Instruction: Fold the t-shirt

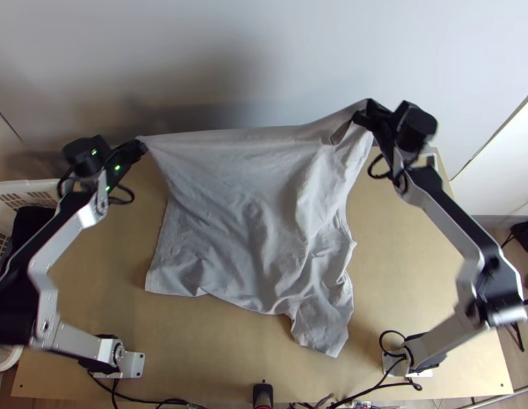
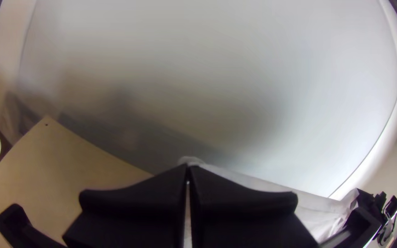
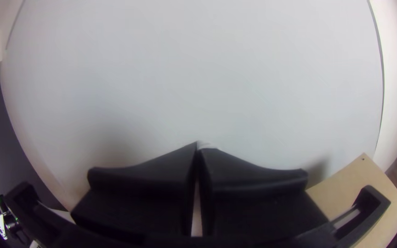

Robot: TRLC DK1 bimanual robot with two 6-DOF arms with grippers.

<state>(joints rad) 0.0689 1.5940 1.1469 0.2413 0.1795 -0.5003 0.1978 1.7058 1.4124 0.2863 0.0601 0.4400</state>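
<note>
t-shirt (image 1: 243, 204): light grey, held up by two corners at its far side; far edge drawn fairly straight between the grippers; body slopes back toward the table's near side, wrinkled all over; not in a folded shape
near part of t-shirt: over the middle of the table, creased; a narrow flap sticks out toward the near edge, right of middle; can't tell exactly where cloth starts touching wood
left gripper (image 1: 140, 144): at the cloth's far left corner; in the left wrist view, fingers (image 2: 138, 197) pressed together up to the tips, a bit of cloth pinched there
right gripper (image 1: 360, 118): at the far right corner, cloth gathered and folded over next to it; in the right wrist view, fingers closed to a thin slit, pale cloth between them and poking out at the tips
table (image 1: 80, 273): light wood, under the t-shirt, bare to both sides of it
white panel (image 1: 264, 54): upright beyond the table's far side, shadows on it
basket (image 1: 32, 183): white, at the table's left side; dark stuff inside
</note>
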